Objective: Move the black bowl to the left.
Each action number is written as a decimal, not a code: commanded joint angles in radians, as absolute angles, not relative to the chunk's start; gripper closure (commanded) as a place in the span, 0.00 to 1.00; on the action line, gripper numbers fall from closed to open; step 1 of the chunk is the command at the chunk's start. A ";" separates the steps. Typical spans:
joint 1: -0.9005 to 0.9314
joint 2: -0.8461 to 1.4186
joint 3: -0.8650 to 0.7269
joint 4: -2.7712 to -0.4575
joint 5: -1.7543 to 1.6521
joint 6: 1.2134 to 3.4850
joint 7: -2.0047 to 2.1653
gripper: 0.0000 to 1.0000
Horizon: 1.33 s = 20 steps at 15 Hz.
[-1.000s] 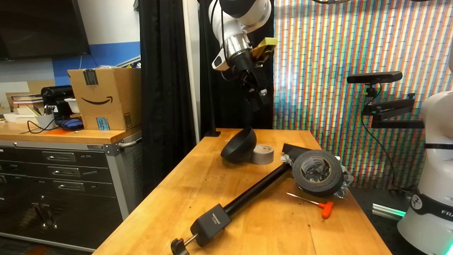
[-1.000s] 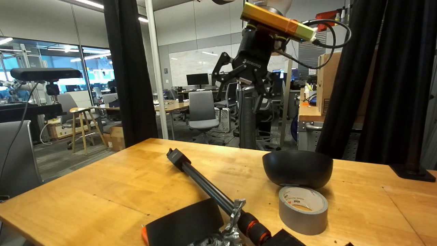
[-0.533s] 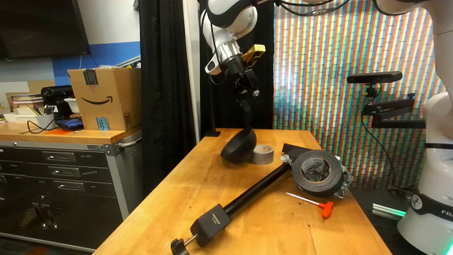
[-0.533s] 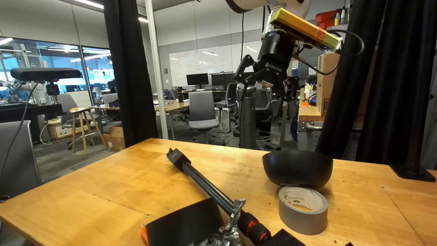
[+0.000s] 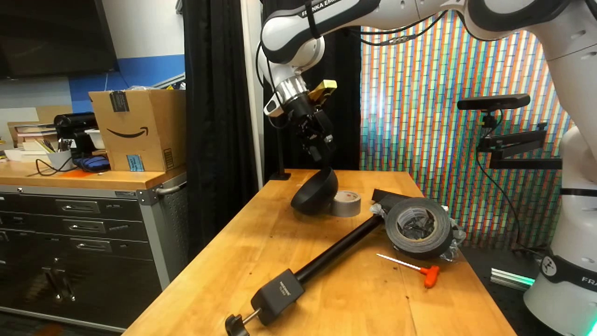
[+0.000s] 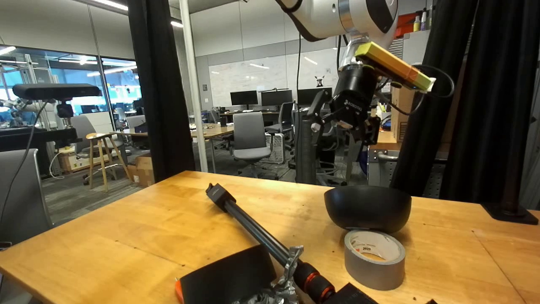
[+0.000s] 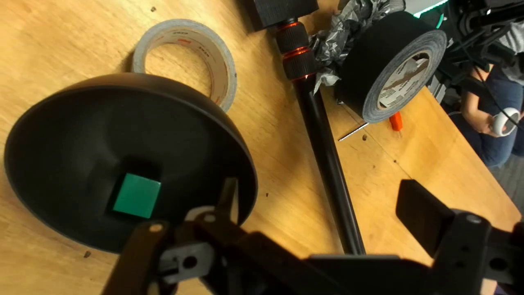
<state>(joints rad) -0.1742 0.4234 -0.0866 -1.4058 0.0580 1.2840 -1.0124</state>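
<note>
Hanging above the table [image 6: 126, 228], the gripper [image 7: 319, 192] had its fingers spread wide and grasped nothing, one of them overlapping the bowl [image 7: 135, 143] in the wrist view. The bowl sat tilted against the grey tape [image 6: 373, 272], a green square [image 7: 137, 196] inside it, with the pole [image 6: 257, 231] lying apart from bowl and tape.

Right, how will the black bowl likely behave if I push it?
The black bowl will probably rock or tip: it sits tilted on its rounded side, seemingly leaning on the grey tape roll. Its smooth-looking wall may be slippery. The green square piece inside could slide.
</note>
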 commanded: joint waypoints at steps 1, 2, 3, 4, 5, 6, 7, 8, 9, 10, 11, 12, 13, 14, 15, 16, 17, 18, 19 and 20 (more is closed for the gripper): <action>-0.198 0.493 -0.059 -1.309 0.039 1.246 -1.050 0.00; -0.200 0.505 -0.057 -1.302 0.043 1.246 -1.049 0.00; -0.202 0.514 -0.054 -1.295 0.043 1.246 -1.049 0.00; -0.204 0.521 -0.052 -1.291 0.045 1.247 -1.047 0.00; -0.206 0.528 -0.050 -1.286 0.044 1.247 -1.047 0.00; -0.208 0.532 -0.049 -1.286 0.042 1.250 -1.050 0.00; -0.210 0.536 -0.048 -1.286 0.043 1.250 -1.054 0.00; -0.214 0.537 -0.047 -1.292 0.047 1.254 -1.059 0.00; -0.218 0.539 -0.046 -1.297 0.049 1.257 -1.066 0.00; -0.224 0.539 -0.046 -1.307 0.052 1.263 -1.074 0.00; -0.228 0.540 -0.046 -1.315 0.051 1.264 -1.083 0.00; -0.233 0.541 -0.047 -1.324 0.049 1.267 -1.089 0.00; -0.237 0.544 -0.048 -1.330 0.049 1.269 -1.094 0.00; -0.243 0.546 -0.049 -1.337 0.049 1.271 -1.102 0.00; -0.248 0.549 -0.049 -1.341 0.049 1.272 -1.107 0.00; -0.252 0.553 -0.050 -1.344 0.047 1.272 -1.112 0.00; -0.256 0.557 -0.050 -1.345 0.048 1.271 -1.115 0.00; -0.259 0.561 -0.050 -1.345 0.046 1.271 -1.118 0.00; -0.261 0.564 -0.051 -1.346 0.045 1.272 -1.119 0.00; -0.262 0.568 -0.051 -1.346 0.044 1.271 -1.119 0.00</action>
